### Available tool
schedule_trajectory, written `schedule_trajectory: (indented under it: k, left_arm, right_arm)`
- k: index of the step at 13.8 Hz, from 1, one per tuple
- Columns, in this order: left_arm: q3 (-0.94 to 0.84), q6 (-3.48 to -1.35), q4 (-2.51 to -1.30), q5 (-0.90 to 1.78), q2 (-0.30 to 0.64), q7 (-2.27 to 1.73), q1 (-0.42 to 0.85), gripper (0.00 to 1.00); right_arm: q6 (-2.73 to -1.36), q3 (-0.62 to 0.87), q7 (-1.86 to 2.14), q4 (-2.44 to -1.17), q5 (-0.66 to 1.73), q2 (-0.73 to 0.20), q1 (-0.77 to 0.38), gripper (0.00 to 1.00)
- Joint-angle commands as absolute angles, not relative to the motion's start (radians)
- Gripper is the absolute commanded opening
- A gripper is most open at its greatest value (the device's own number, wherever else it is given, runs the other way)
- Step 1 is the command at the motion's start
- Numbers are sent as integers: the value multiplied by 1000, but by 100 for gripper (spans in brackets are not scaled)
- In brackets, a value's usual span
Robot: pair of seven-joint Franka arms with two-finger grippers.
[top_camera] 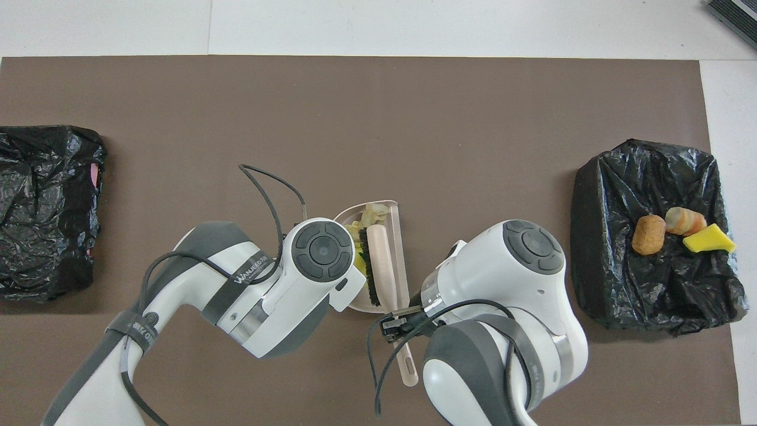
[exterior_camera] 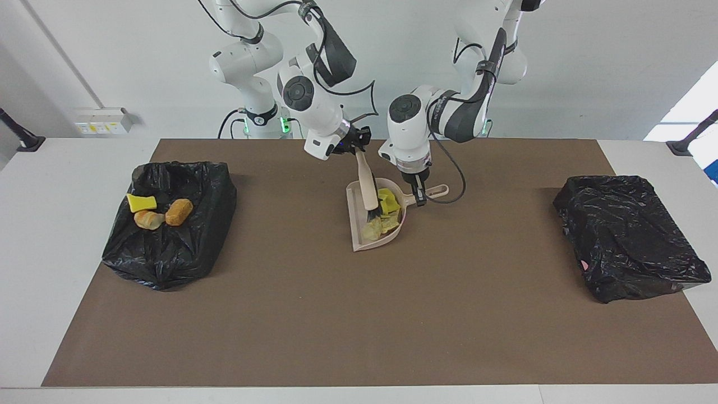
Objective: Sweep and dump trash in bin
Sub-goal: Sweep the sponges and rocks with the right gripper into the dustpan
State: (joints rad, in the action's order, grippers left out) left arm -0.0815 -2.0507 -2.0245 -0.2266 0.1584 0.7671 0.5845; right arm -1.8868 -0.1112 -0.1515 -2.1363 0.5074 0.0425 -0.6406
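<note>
Two Franka arms work over a beige dustpan (exterior_camera: 355, 224) at the middle of a brown mat (exterior_camera: 359, 314) on a white table (exterior_camera: 67, 235). Nearest the robots, the right gripper (exterior_camera: 354, 149) is clamped tight on the upper end of a beige-handled brush (exterior_camera: 366, 182), which slants down from it into the pan, black bristles (top_camera: 372, 276) among the load. Beside it, the left gripper (exterior_camera: 419, 196) is closed on the dustpan's handle (exterior_camera: 436, 191); the pan's open mouth points sideways, toward the right arm's side, and its lip sits on the mat. In the overhead view the left arm's wrist covers the handle and part of the pan.

Inside the pan lies part of the trash: yellow sponge pieces (exterior_camera: 388, 202) with green edges toward the handle end, and pale beige chunks (exterior_camera: 372, 229) on the side away from the robots, pressed against the brush head.

Toward the right arm's end of the table, well apart from the pan, sits a bin lined with a black bag (exterior_camera: 168, 247). In it lie a yellow sponge piece (exterior_camera: 141, 202), a pale lumpy chunk (exterior_camera: 148, 219) and a golden-brown oval lump (exterior_camera: 179, 211), the three close together.

Toward the left arm's end sits a second bin (exterior_camera: 628, 235) under crumpled black plastic, a small spot of pink showing at its edge.
</note>
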Motion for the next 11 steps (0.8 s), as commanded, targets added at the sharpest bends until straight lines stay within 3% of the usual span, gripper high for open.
schedule_trajectory:
  k: [1, 8, 11]
  left_arm:
    - [-77, -2088, -2057, -241, 135, 778, 589, 0]
    - [-74, -2112, -2056, -241, 140, 843, 568, 0]
    - [-74, -2115, -2049, -244, 135, 957, 537, 0]
  right_arm:
    - [-1830, -107, -182, -2137, 407, 74, -620, 0]
    - [-1691, -101, -278, -2098, 181, 132, -621, 0]
    - [-1684, -97, -349, -2146, 167, 179, -620, 0]
